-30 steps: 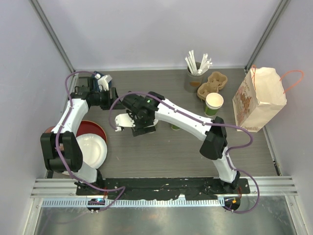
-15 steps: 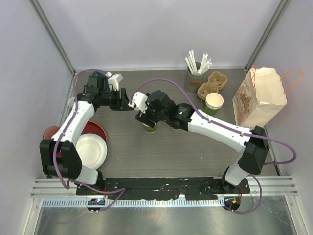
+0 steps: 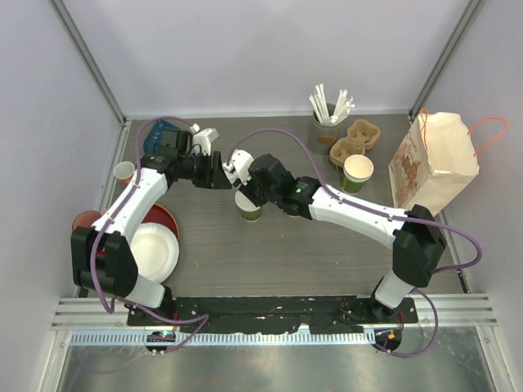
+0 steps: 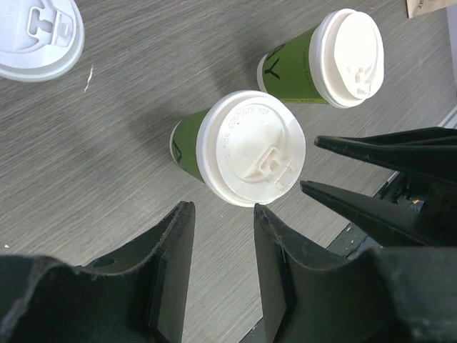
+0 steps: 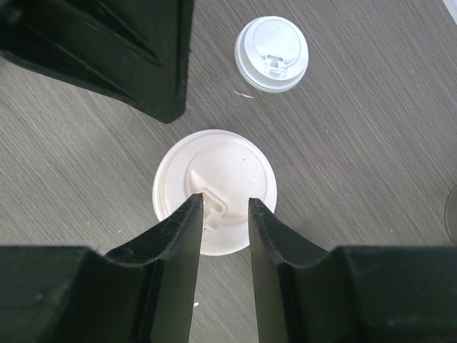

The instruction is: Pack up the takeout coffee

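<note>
At the lidded cup (image 5: pixel 214 164), left fingers (image 4: pixel 171 264) and right fingers (image 5: pixel 175 264) gape empty; the left wrist and top external views both show a second cup (image 4: pixel 348 53).

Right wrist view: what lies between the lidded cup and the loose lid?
Only bare tabletop and one small white fleck separate the lidded cup and the loose lid, seen in the right wrist view.
</note>
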Motion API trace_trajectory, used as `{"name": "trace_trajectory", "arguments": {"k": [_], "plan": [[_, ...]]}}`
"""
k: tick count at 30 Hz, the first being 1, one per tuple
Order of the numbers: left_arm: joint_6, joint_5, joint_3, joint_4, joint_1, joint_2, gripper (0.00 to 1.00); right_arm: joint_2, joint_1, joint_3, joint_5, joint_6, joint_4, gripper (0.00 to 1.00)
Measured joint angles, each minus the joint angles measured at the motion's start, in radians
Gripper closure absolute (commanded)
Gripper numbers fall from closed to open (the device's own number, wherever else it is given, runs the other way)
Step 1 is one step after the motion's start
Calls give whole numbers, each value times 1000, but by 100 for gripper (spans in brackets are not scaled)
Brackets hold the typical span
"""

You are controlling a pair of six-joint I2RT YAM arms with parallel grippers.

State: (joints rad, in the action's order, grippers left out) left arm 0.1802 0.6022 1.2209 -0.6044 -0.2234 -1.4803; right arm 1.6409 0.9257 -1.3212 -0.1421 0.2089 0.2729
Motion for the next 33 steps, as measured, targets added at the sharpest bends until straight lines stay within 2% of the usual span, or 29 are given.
{"name": "trace_trajectory", "arguments": {"k": [6, 12, 15, 19, 22, 29, 33], "plan": [[0, -7, 0, 0, -7, -23, 56, 0, -3, 10, 33, -1, -36, 73], [17, -8, -26, 9, -11, -61, 55, 2, -24, 166, 59, -57, -132, 75], [22, -8, -33, 8, -13, -79, 54, 2, -30, 176, 58, -75, -180, 75], [23, -7, -33, 9, -15, -86, 54, 2, -30, 165, 55, -77, -165, 75], [22, -7, -32, 8, -15, -86, 55, 3, -30, 122, 58, -70, -102, 72], [20, -6, -29, 3, -15, -84, 55, 4, -30, -9, 86, -34, -34, 52], [13, -3, -22, -7, -15, -80, 55, 4, -11, -31, 101, 32, -33, 50]]}}
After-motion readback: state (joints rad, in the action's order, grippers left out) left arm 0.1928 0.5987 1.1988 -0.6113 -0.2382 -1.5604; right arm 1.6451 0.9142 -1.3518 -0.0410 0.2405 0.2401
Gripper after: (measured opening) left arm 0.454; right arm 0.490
